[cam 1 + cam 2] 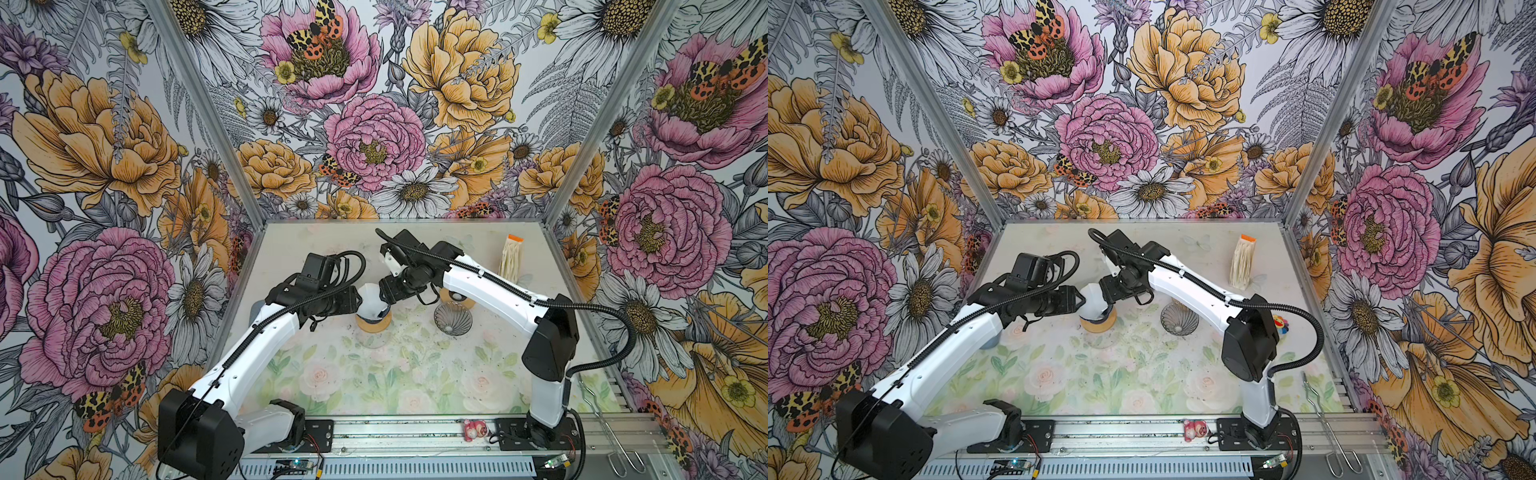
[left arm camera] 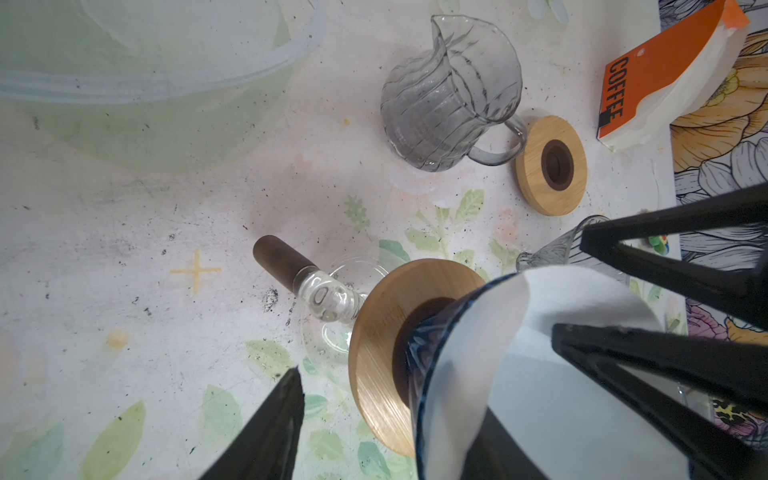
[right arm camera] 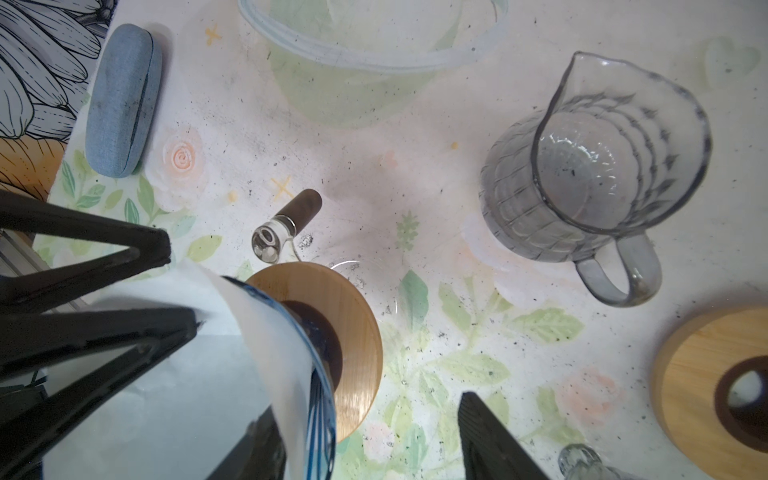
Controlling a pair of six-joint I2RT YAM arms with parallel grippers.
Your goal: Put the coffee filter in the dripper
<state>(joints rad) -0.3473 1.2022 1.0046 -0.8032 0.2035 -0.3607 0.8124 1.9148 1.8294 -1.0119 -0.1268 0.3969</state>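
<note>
The dripper (image 1: pixel 376 316) is blue glass on a round wooden base (image 2: pixel 374 353) near mid-table. The white paper coffee filter (image 2: pixel 540 415) stands as a cone inside it, rising above the rim in both top views (image 1: pixel 1094 300). My left gripper (image 2: pixel 395 395) is open astride the dripper wall. One finger seems to be inside the filter and the other stands clear beside the base. My right gripper (image 3: pixel 365 409) comes from the opposite side, also open. It has a finger in the filter (image 3: pixel 166 395) and one out over the table.
A grey ribbed glass pitcher (image 3: pixel 594 174) and a loose wooden ring (image 3: pixel 715 390) lie close by. A second glass dripper (image 1: pixel 453 319) sits right of centre. The orange filter pack (image 1: pixel 512 257) stands at back right. A clear bowl (image 2: pixel 145 83) and a blue case (image 3: pixel 122 99) lie farther off.
</note>
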